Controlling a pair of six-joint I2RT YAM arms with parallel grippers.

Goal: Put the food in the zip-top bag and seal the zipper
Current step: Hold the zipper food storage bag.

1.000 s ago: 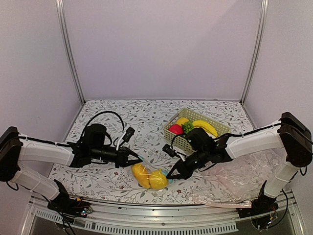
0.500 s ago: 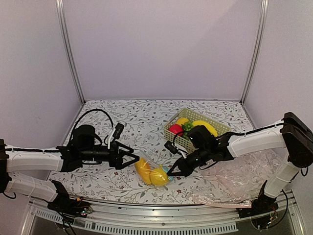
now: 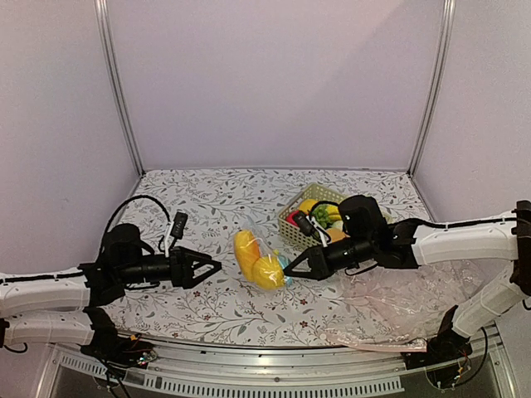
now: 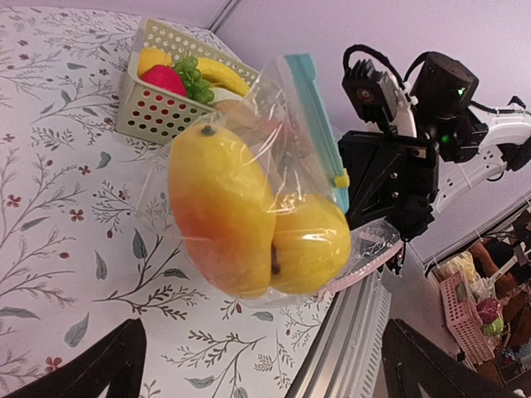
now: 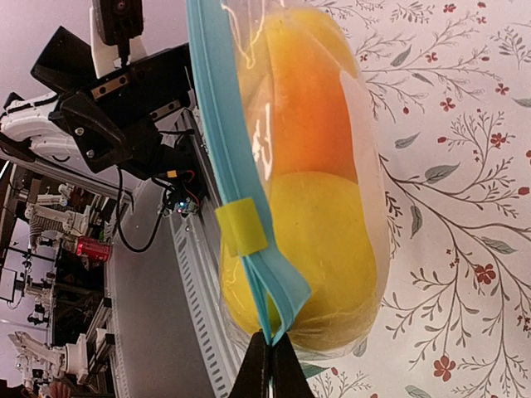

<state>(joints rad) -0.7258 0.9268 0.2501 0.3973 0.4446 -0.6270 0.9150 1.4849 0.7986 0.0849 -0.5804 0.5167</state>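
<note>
Plastic zip-top bag [image 3: 264, 264] with both fruits inside, pinched by the right pincer [image 3: 289, 269]

Floral-print cloth covers the worktop [image 3: 216, 207], which fills the floor of a pale-walled booth. A large pinkish clear plastic sheet [image 3: 415, 307] lies crumpled on its near right part, under the right arm. The right arm reaches in from the right, and its pincer is pressed together on the bag's corner at one end of the zipper. The left arm lies low along the near left side. The left pincer [image 3: 211, 267] is spread wide, holds nothing, points at the bag and is well apart from it.

A pale green perforated basket [image 3: 294, 225] stands right of centre, just behind the right pincer. It holds a red fruit [image 4: 162, 79], green grapes [image 4: 192, 76], a banana [image 4: 220, 75] and another yellow piece.

The bag hangs between the two pincers, in front of the basket, and appears lifted off the worktop. Both pieces of food sit in it, touching: a longer orange-yellow mango [image 4: 216, 207] and a rounded bright yellow fruit [image 4: 311, 249] pressed against its side.

The light blue zipper [image 4: 311, 116] runs along the bag's edge on the side towards the right arm. A small yellow slider [image 5: 242, 226] sits on it near the pinched end. I cannot tell whether the zipper is closed along its whole length.
</note>
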